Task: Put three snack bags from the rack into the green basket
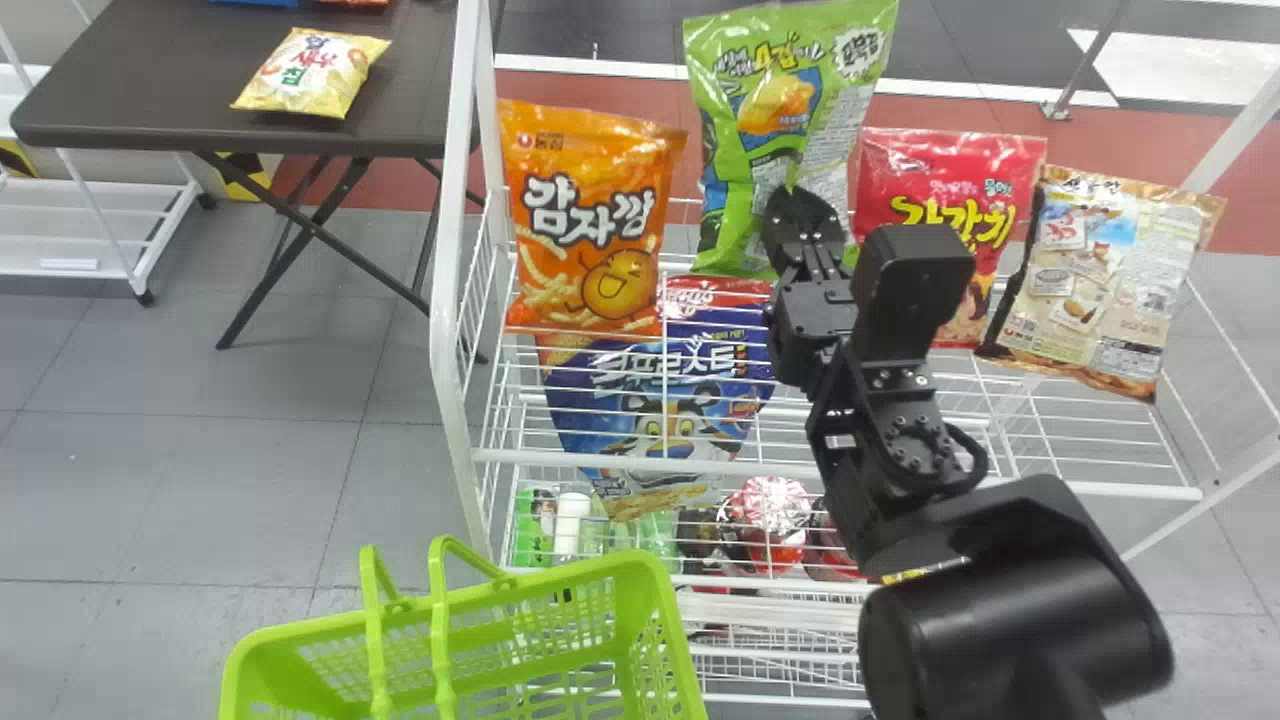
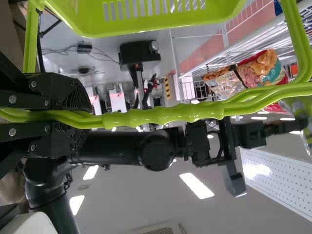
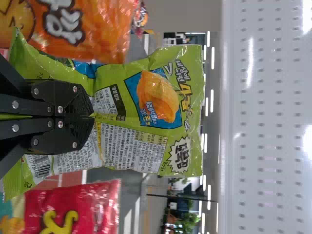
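Green snack bag [image 1: 780, 100]: one, upright in the upper part of the rack [image 1: 450, 300], between an orange bag [image 1: 590, 220] to its left and a red bag [image 1: 950, 165] to its right. Right claw [image 1: 792, 192]: closed, the green bag's face gathered in a crease at the fingertips; much of the bag extends above the grip, with film spreading to both sides and below. Blue bag [image 1: 650, 400]: one, leaning lower in the rack, beneath the orange bag. Beige bag [image 1: 1100, 280]: one, tilted, at the rack's right. Green basket [image 1: 570, 575]: one, before the rack, lower left of the right claw. Left claw [image 2: 90, 117]: closed around the basket's two handles [image 2: 161, 116], held together.
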Action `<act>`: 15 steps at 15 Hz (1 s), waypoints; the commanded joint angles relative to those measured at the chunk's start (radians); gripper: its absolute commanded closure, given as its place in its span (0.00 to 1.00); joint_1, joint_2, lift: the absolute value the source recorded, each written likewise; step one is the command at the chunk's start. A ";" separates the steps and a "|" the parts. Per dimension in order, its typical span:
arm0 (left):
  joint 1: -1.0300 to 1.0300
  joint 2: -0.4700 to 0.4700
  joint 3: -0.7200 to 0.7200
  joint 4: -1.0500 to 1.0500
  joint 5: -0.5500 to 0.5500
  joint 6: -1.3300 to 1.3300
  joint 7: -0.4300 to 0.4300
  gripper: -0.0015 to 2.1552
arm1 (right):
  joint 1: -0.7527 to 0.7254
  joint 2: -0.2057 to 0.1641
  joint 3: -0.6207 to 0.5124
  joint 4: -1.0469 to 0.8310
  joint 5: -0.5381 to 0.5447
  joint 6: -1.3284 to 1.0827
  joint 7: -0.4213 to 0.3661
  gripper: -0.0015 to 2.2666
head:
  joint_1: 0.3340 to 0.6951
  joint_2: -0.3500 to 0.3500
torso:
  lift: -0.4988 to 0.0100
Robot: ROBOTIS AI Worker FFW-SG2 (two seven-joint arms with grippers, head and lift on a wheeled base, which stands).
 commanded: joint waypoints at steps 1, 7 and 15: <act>-0.007 0.000 0.002 0.006 0.000 0.000 -0.010 1.00 | 0.117 0.000 -0.005 -0.162 -0.007 0.068 0.000 0.99 | 1.00 0.39 | 0.98; -0.052 0.000 0.007 0.034 0.000 0.015 -0.010 1.00 | 0.429 -0.101 0.063 -0.381 -0.071 0.102 0.022 0.99 | 1.00 0.39 | 0.98; -0.069 -0.003 0.032 0.048 0.008 0.021 -0.010 1.00 | 0.471 -0.213 0.308 -0.352 -0.084 0.362 0.013 0.99 | 1.00 0.78 | 0.98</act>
